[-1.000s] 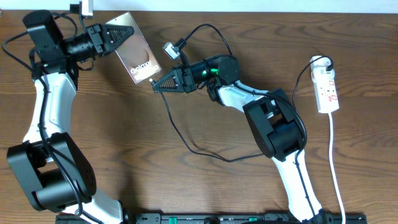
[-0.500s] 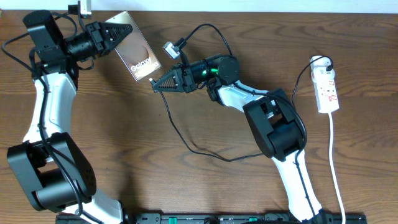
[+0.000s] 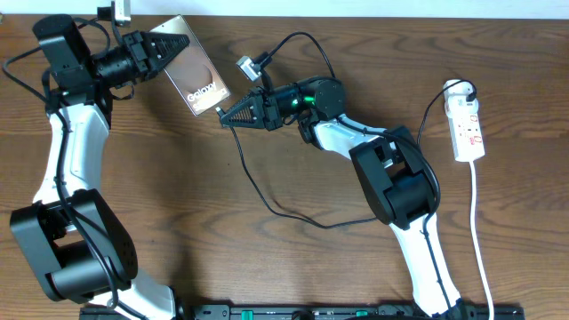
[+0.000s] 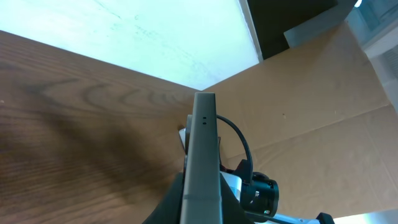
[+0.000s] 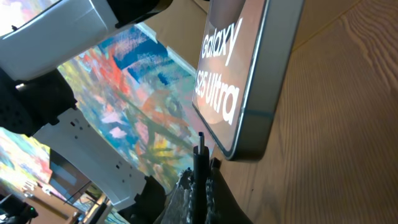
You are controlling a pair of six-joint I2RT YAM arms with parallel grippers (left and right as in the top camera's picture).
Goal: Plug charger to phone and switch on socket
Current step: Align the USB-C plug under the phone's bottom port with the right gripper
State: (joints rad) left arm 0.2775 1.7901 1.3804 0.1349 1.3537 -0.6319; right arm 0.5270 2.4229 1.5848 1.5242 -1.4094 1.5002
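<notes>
Phone (image 3: 201,85) clamped in left fingers (image 3: 160,52) | charger (image 5: 200,149) plug pinched in right fingers (image 3: 240,114) | tip near phone's edge

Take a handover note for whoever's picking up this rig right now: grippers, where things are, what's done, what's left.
Left gripper: shut on the phone, held tilted off the wood, back left.
Right gripper: shut on the charger, plug tip just short of the phone's bottom edge.
Socket: lying far right, untouched.
Done: both grasped.
Left: insert plug, switch socket on.
</notes>
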